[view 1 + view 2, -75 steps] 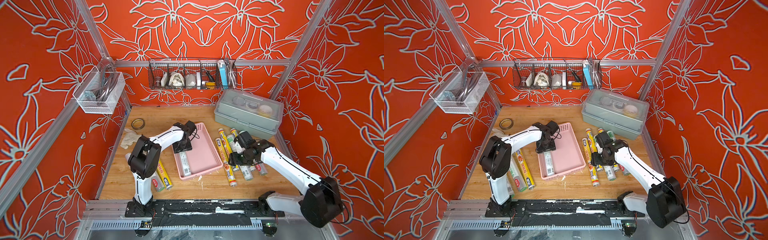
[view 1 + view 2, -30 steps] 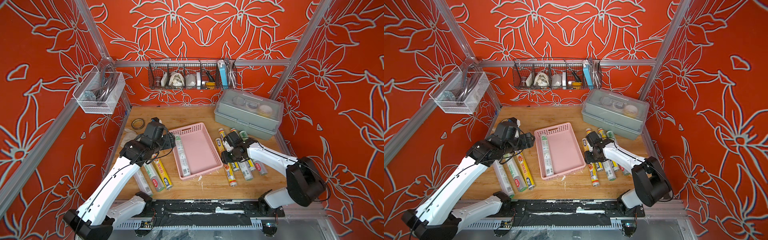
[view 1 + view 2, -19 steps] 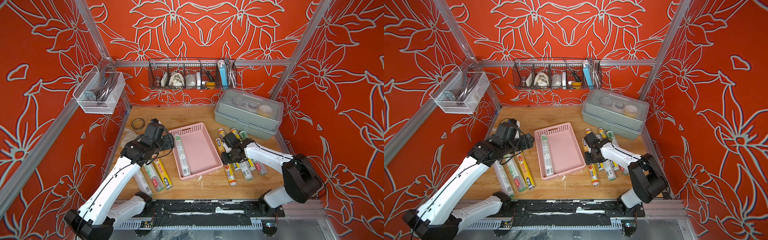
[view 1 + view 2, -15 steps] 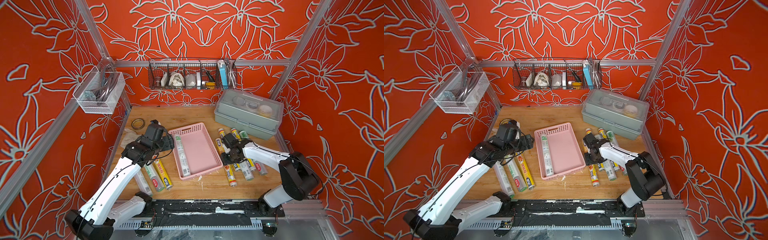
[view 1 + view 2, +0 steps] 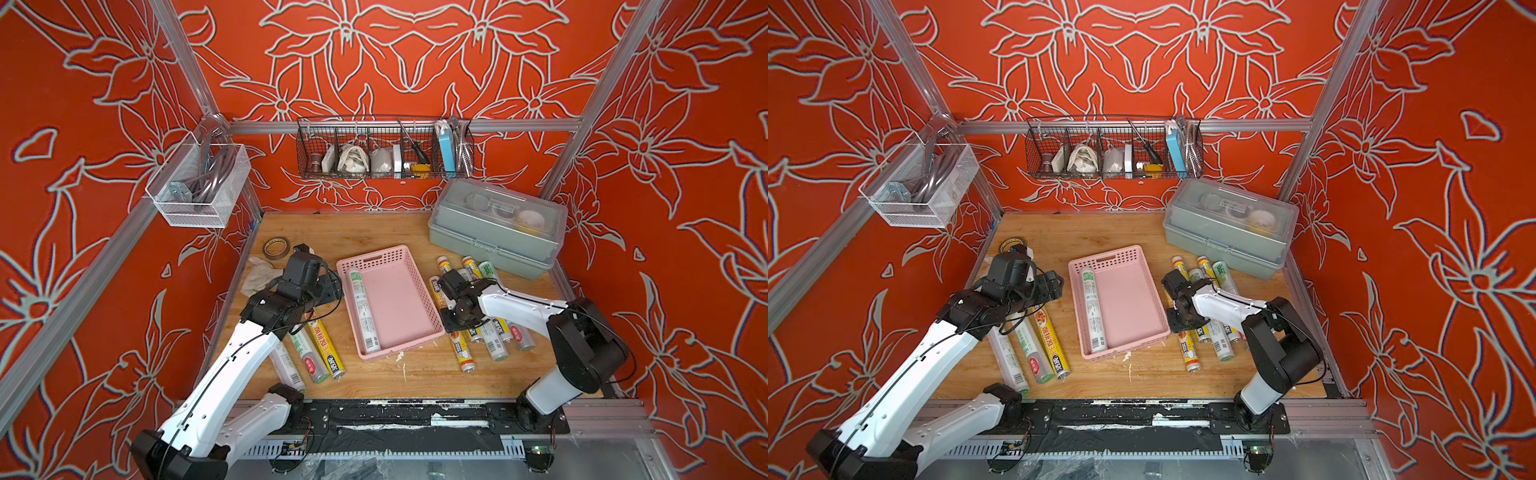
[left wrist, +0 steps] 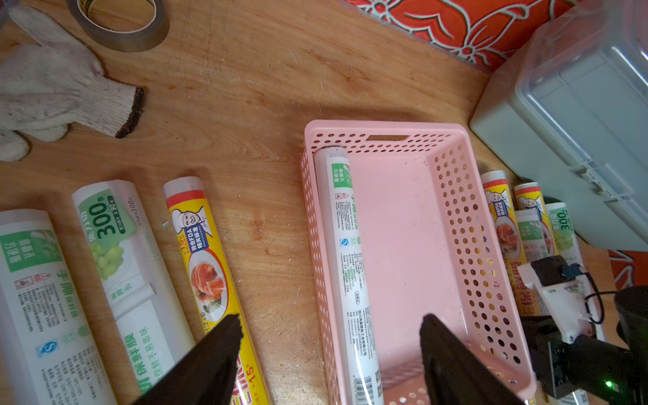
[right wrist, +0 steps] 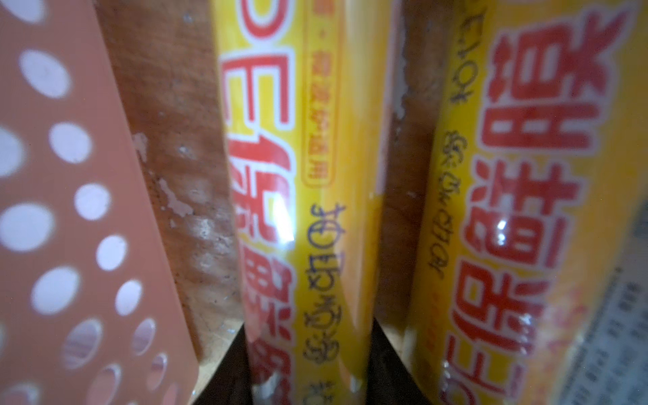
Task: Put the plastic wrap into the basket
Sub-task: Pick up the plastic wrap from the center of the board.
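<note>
Fingers [image 7: 235,378] of the right gripper [image 7: 308,350] clamp one yellow plastic-wrap roll [image 7: 298,210] at 3 o'clock of the shallow pink perforated plastic basket [image 5: 374,255] — about five rolls [image 5: 1223,347] there, three more [image 5: 316,357] at 9 o'clock, one white-green roll [image 5: 363,307] inside. The left gripper [image 6: 331,326] gapes, empty. Only the right wrist view shows the clamp.

Both top views are bright, evenly lit from above and sharp across the table [image 5: 374,232], with soft shadows. The left wrist view is clear, a faint shadow lying along the basket [image 6: 385,128] at its handle end. The right wrist view is dim, warm-toned and blurred throughout, with a small white glare streak on the yellow roll [image 7: 298,210].
</note>
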Controlling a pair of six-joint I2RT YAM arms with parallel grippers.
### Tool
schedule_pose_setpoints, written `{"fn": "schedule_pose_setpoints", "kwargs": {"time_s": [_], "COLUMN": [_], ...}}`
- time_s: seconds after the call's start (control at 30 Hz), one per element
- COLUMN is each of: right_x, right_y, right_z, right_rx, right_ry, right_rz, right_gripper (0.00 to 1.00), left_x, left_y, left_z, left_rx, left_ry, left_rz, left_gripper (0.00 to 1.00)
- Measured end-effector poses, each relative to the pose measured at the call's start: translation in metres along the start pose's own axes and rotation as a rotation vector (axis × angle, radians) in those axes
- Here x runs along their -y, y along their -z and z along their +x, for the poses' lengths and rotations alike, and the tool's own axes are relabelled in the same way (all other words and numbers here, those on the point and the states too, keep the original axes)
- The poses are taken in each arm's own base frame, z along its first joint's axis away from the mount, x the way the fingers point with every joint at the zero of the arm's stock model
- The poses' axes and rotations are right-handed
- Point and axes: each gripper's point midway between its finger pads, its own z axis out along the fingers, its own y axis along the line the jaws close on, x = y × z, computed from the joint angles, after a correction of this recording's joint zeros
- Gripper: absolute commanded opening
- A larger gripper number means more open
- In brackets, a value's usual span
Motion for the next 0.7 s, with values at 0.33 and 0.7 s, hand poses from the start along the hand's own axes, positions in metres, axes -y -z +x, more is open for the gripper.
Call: {"fn": "schedule_pose_setpoints", "kwargs": {"time_s": [0.33,0.7], "right_x": [0.01,0.006], "right_y": [0.045,0.128], "right_z": [-0.017,-0.068], "right_rx": [0.063,0.211], "right_ry": [-0.013,-0.031], "right_rz": [0.057,0.102], "right_gripper": [0.32,0.32], "left_x": [-0.001,-0.001], "left_y": [0.006,0.008], "left_z": [-0.003,-0.003], "left_rx": [0.026,0.035], "left_ry": [0.012,0.019], "left_rz": [0.018,0.025], "left_gripper": [0.79,0.78]}}
